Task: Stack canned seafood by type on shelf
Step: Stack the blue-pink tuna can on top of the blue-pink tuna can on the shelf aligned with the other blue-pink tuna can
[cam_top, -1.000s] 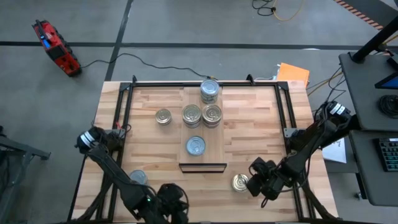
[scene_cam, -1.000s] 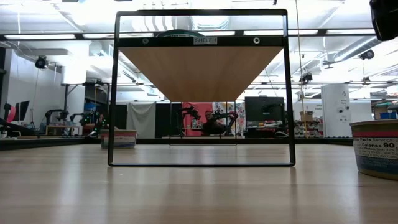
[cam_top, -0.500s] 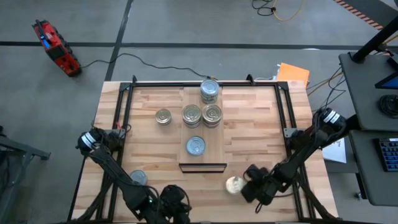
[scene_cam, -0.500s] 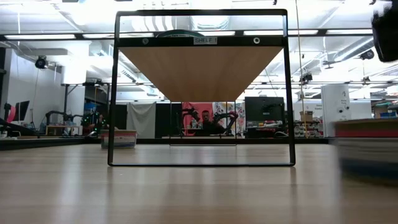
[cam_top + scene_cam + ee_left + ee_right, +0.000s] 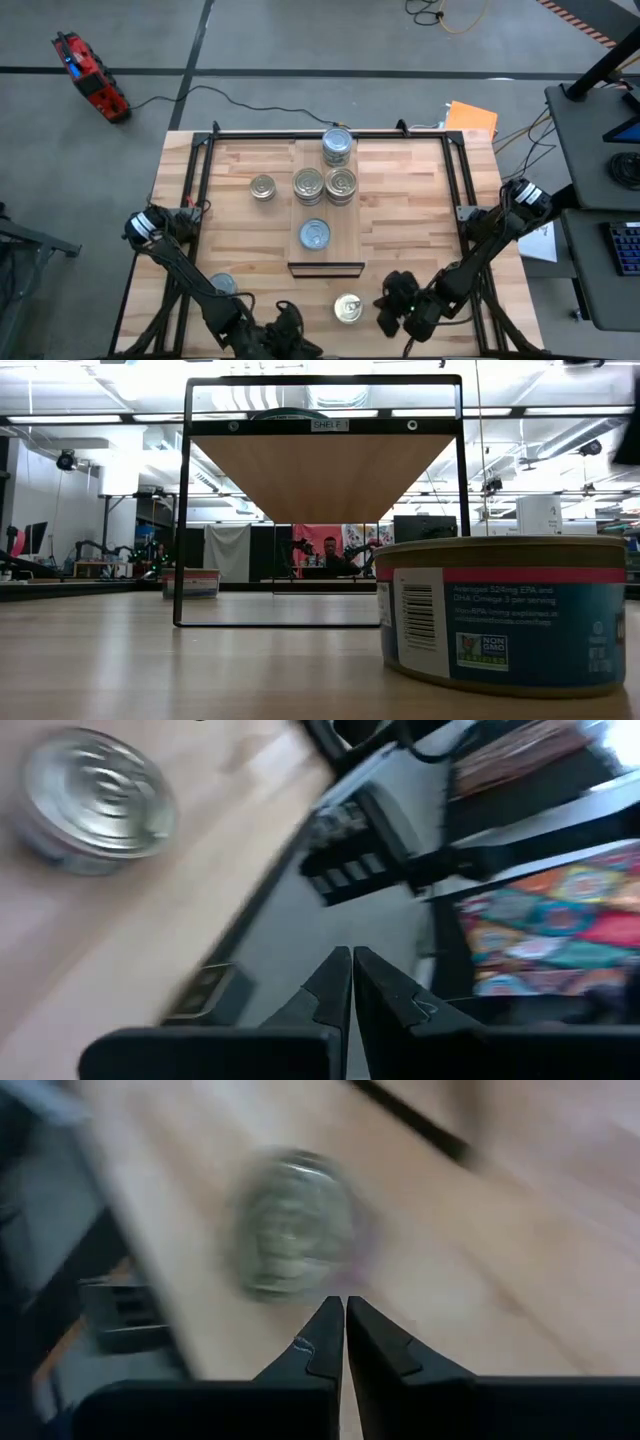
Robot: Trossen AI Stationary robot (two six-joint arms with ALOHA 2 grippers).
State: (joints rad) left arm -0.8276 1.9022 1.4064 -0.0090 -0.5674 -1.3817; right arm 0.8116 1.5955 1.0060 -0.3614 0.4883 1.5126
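A gold-topped can (image 5: 348, 308) with a blue label (image 5: 505, 615) stands upright on the table near its front edge, in front of the shelf (image 5: 325, 215). My right gripper (image 5: 378, 308) is shut just to the can's right, fingertips (image 5: 335, 1308) a little clear of it. Three single cans and a two-high stack (image 5: 337, 148) rest on the shelf. Another can (image 5: 263, 187) stands on the table left of it. My left gripper (image 5: 290, 322) is shut at the near edge and touches nothing. A silver-topped can (image 5: 222, 285) (image 5: 95, 800) stands near it. My right gripper has its shut fingertips raised and clear of the gold-topped can's side wall (image 5: 305, 1285), on the side facing the table's right edge. The fingers slant down from the right. The can stands flat on the table. The tips do not touch it at this moment.
The shelf's black frame (image 5: 325, 380) rises over the table's middle. Black rails (image 5: 195, 190) run along the table's left and right edges. Bare tabletop lies between the shelf's front and the near edge.
My right gripper, shut throughout, has swept along the near edge toward the table's left. The gold-topped can has slid upright ahead of it, from the front right to in front of the shelf. My left gripper has turned a little and moved a little toward the near edge and the right.
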